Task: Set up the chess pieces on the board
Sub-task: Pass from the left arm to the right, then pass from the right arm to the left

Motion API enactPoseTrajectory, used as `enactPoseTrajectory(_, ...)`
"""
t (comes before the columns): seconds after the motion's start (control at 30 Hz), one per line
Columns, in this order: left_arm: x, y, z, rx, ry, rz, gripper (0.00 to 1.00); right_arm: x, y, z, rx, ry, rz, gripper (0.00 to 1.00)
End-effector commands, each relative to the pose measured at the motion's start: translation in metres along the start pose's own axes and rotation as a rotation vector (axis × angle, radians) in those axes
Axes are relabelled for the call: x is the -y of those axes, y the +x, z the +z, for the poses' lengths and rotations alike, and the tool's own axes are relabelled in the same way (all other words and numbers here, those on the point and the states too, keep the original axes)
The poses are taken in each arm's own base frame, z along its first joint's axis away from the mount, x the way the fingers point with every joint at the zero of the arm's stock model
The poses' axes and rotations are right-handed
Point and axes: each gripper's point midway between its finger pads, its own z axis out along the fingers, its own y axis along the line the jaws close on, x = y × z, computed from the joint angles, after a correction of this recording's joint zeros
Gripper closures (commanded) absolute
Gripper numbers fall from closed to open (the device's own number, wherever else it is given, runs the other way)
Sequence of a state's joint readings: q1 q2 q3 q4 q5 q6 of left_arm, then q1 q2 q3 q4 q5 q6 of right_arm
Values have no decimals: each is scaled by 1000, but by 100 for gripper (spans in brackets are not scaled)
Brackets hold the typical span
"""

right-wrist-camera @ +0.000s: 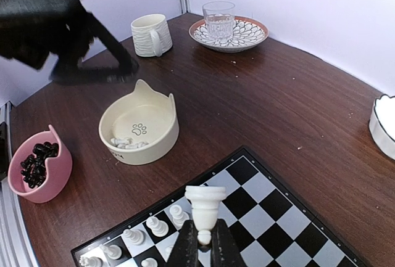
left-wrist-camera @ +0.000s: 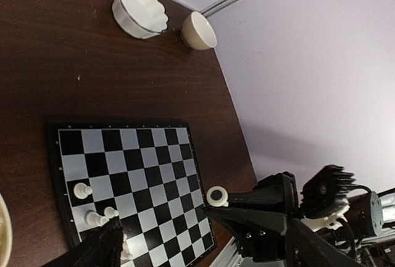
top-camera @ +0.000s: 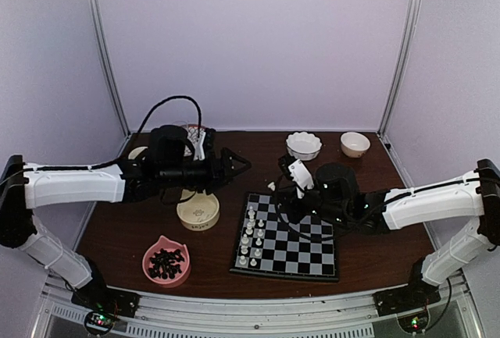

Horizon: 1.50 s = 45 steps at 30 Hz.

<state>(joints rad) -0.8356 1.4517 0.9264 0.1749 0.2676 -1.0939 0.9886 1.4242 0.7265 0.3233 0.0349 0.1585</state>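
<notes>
**Right arm taking over a white piece**

The board lies on the desk. White chess pieces stand along its left files (top view). One more white piece is pinched sideways in the right claw, over the board. The left claw hangs wide and empty above the cream bowl. Step, as I judge it: handover, the left claw having just let go. Next: lower squarely onto a free square, then release.

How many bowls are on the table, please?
4: a pink bowl front left, a cream bowl beside the board, and a scalloped white bowl and small beige bowl at the back. None looks hidden.
</notes>
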Motion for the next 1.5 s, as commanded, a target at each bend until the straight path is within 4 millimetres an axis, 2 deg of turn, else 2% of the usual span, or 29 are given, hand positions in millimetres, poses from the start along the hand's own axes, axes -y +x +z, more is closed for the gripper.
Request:
enactPoseTrajectory(0.0,3,-11,-35,-29,-106,281,8,-10,-10,-4,4,-76,20,100)
enactPoseTrajectory(0.1,13,-10,-51,-44,-88,474,8,-23,-12,-2,3,-175,32,100)
enactPoseTrajectory(0.23,4,-5,-61,-4,-77,684,12,-51,-17,-3,-44,-346,22,100)
enactPoseTrajectory(0.3,10,-1,-64,53,-4,796,15,-66,-19,-4,-102,-434,7,100)
enactPoseTrajectory(0.4,12,15,-71,127,88,964,16,-77,-14,-3,-208,-496,5,100)
enactPoseTrajectory(0.57,10,48,-79,220,186,1245,16,-81,-15,0,-335,-515,21,100)
enactPoseTrajectory(0.7,-6,68,-78,223,162,1440,17,-91,-17,-6,-436,-565,49,100)
enactPoseTrajectory(0.83,-11,82,-78,195,180,1536,21,-101,-9,-16,-551,-630,98,100)
enactPoseTrajectory(1.0,-10,96,-78,169,233,1577,22,-114,-3,-23,-616,-706,169,100)
enactPoseTrajectory(1.3,-3,125,-80,115,385,1651,28,-132,6,-18,-647,-764,248,100)
enactPoseTrajectory(1.47,-4,130,-77,94,387,1661,29,-140,10,-15,-661,-782,249,100)
